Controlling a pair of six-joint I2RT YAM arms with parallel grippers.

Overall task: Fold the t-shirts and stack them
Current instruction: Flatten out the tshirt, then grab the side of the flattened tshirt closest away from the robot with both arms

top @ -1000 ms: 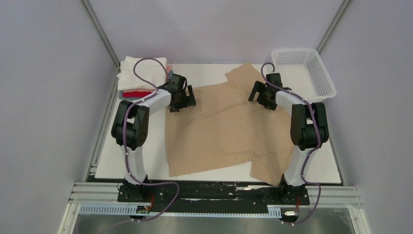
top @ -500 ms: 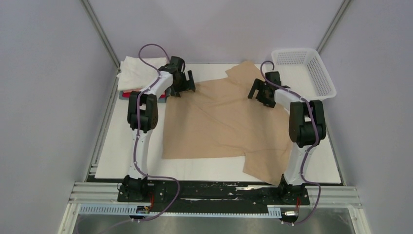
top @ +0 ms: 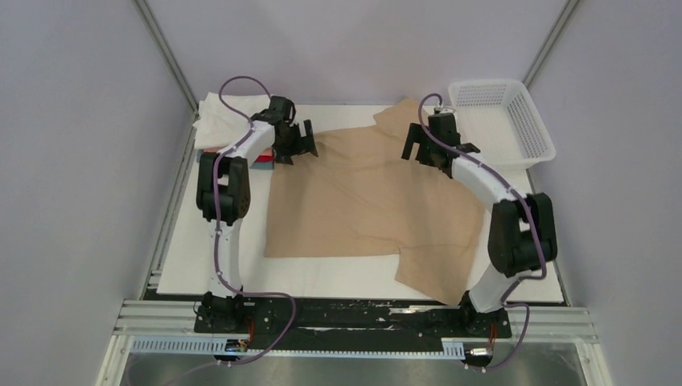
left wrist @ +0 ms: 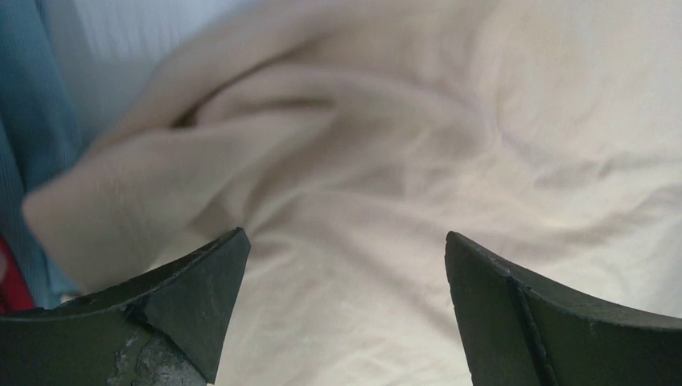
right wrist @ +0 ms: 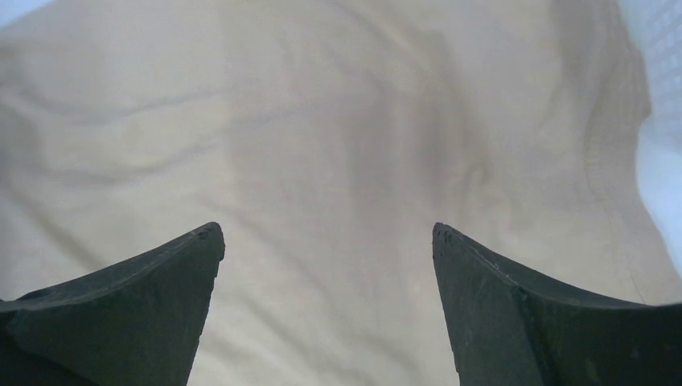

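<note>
Tan cloth covers the middle of the table (top: 193,261): the tan t-shirt (top: 370,201) lies spread out and unfolded, somewhat rumpled, with one short sleeve pointing to the far side and the other hanging toward the near right edge, so the hem seems to face left. Being laid flat like this suits a first fold. Over its far left corner hovers the left gripper (top: 299,145), jaws wide apart and holding nothing; its wrist view shows that corner doubled over on itself just below the fingers. The right gripper (top: 419,149) hangs over the far right part of the shirt, near the far sleeve, equally wide open and empty, with smooth cloth between its fingers. Both sit along the same far edge, the right one rising away from the cloth. At the far left corner of the table waits the stack of folded t-shirts (top: 221,117), white on top with red and blue-grey edges beneath, just beside the tan cloth. A white mesh basket (top: 531,121) stands at the far right corner.
</note>
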